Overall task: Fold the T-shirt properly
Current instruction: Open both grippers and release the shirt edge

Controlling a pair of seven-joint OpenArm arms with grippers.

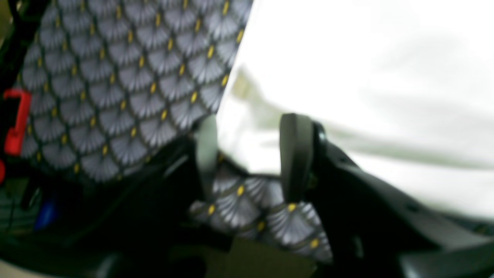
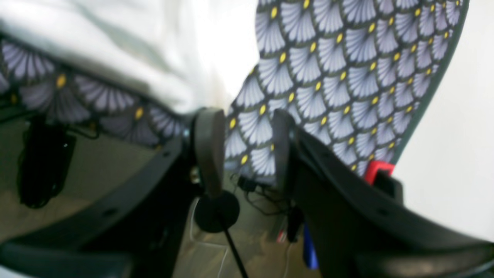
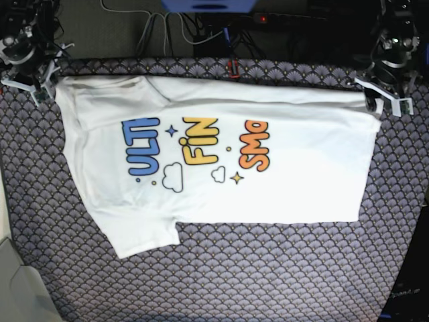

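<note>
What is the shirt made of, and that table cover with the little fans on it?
The T-shirt looks like soft, thin knit fabric, probably cotton: matte white, with gentle creases and a folded top edge. The table cover seems to be printed cloth, grey fans with yellow dots, lying flat and not shiny; whether it is fabric or a coated mat is hard to tell.

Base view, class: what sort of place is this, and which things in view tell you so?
Probably a robotics lab or test bench: two robot arms with the left gripper and right gripper over a T-shirt on a patterned tablecloth, and cables behind the table.
</note>
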